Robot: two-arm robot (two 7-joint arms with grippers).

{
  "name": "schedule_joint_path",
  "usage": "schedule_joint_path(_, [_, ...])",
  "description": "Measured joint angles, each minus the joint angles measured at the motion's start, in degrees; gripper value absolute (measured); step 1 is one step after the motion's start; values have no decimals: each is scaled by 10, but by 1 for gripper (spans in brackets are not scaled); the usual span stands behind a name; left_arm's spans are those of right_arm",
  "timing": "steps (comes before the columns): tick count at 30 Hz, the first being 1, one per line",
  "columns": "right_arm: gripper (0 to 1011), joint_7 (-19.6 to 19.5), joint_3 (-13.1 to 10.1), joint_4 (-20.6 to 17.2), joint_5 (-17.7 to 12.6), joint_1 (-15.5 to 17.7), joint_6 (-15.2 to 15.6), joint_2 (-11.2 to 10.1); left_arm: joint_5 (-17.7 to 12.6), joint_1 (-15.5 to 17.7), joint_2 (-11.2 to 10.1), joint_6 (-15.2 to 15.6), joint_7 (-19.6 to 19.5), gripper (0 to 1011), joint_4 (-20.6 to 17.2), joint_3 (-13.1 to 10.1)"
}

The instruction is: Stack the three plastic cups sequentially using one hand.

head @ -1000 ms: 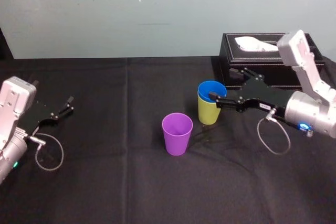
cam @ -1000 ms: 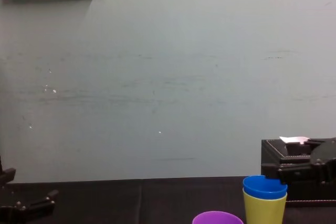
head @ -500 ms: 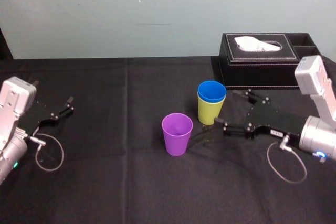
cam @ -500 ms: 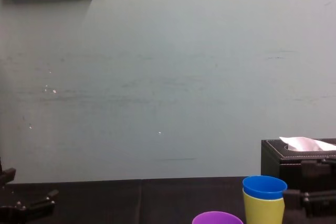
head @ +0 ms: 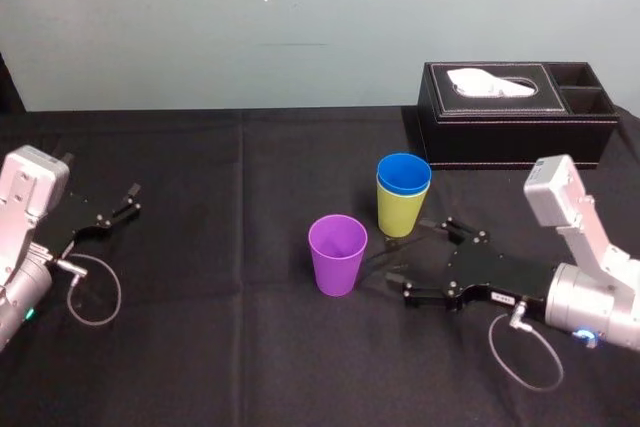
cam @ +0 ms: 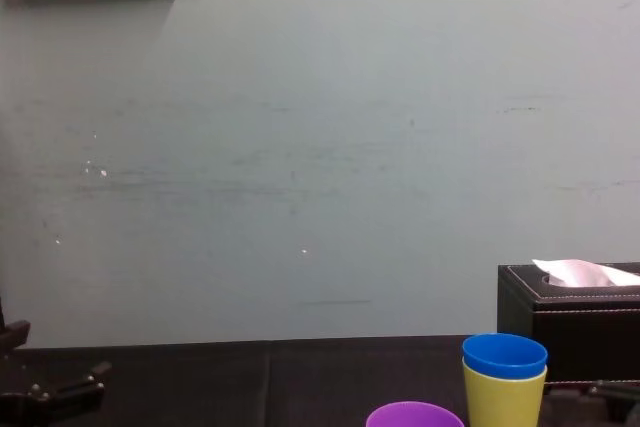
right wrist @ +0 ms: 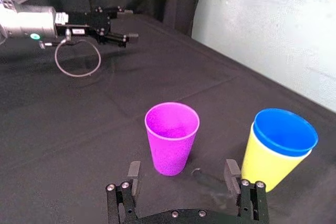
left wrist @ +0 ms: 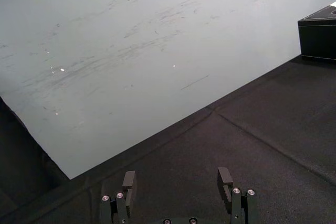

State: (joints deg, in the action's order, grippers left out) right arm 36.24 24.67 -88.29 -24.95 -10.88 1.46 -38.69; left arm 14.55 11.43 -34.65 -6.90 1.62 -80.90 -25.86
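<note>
The blue cup [head: 403,174] sits nested inside the yellow-green cup [head: 401,213], upright on the black cloth right of centre. To their left and nearer me stands the purple cup [head: 337,253], alone and upright. My right gripper [head: 413,260] hangs low over the cloth just right of the purple cup, open, with nothing between its fingers. In the right wrist view the purple cup [right wrist: 171,144] stands a short way beyond the right gripper [right wrist: 182,172], with the blue cup [right wrist: 284,131] and the yellow-green cup [right wrist: 264,166] off to one side. My left gripper [head: 122,205] rests parked at the far left, open [left wrist: 177,181].
A black tissue box [head: 515,117] stands behind the cups at the back right, also seen in the chest view [cam: 568,312]. The black cloth [head: 230,327] covers the whole table. A pale wall [cam: 320,147] rises behind it.
My right gripper has drawn back from the blue cup's rim, dropped toward the cloth and moved nearer me, ending beside the purple cup. The cups and left arm have not moved.
</note>
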Motion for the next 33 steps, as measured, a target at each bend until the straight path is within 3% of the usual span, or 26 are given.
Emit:
schedule_joint_path(11, [1000,-1,24,32,15,-15,6,26,0,0,0,0,0,1010,0,0])
schedule_joint_path(33, [1000,4,43,79,24,-48,6,58,0,0,0,0,0,1010,0,0])
